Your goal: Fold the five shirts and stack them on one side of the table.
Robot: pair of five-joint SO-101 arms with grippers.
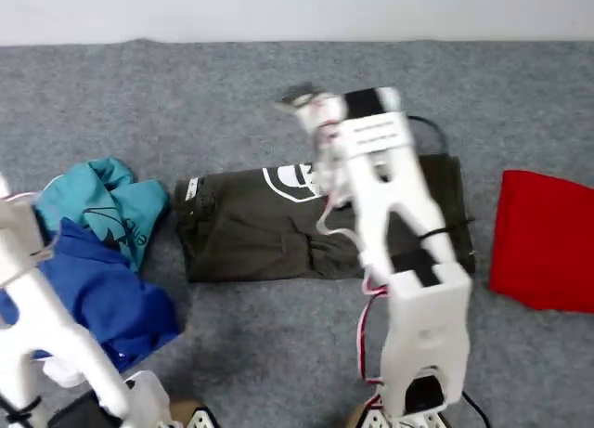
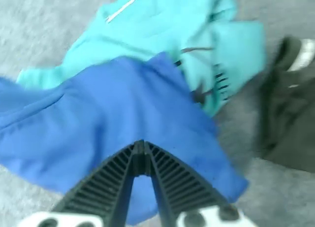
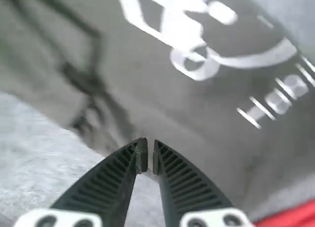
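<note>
The right gripper (image 3: 146,158), fingers pressed together, hangs over the dark green shirt (image 1: 241,233) in the middle of the table (image 1: 278,344). The left gripper (image 2: 142,158), also pressed together, is over the blue shirt (image 2: 98,113) (it lies partly on the teal shirt (image 2: 162,25)), so I think one grab could drag both

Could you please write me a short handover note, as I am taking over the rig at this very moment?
Left hand: shut, over the blue shirt, nothing visibly gripped.
Right hand: shut, at the edge of the dark olive shirt.
Things: teal shirt and blue shirt lie crumpled together on the left of the table; the dark olive shirt lies as a flat rectangle in the middle; the red shirt lies flat at the right edge.
Done: red looks folded, olive only partly.
Left: finish folding olive, fold teal and blue, then stack everything on one side. Four shirts counted.
</note>
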